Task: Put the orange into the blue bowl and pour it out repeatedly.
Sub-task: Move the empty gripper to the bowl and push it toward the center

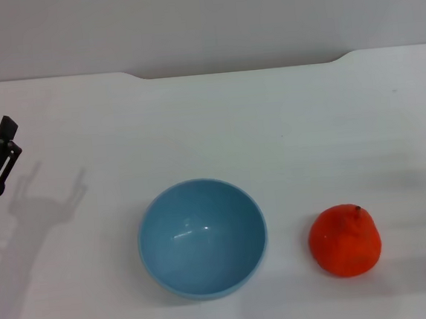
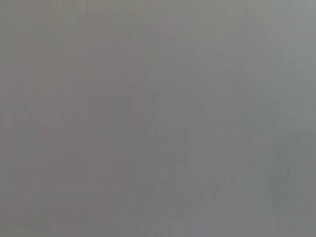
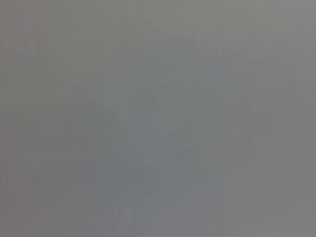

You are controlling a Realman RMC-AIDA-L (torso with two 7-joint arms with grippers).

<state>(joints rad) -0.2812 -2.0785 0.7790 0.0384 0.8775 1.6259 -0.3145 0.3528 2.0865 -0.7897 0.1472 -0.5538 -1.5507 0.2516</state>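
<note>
In the head view, the blue bowl [image 1: 202, 239] stands upright on the white table near the front, and nothing lies inside it. The orange [image 1: 345, 240] rests on the table to the bowl's right, a short gap away, with its dark stem nub on top. My left gripper [image 1: 2, 154] hovers at the far left edge, well away from the bowl and holding nothing that I can see. My right gripper is out of view. Both wrist views show only a plain grey surface.
The white table [image 1: 286, 138] has a far edge with a notched cut-out at the top of the head view. The left arm's shadow falls on the table to the left of the bowl.
</note>
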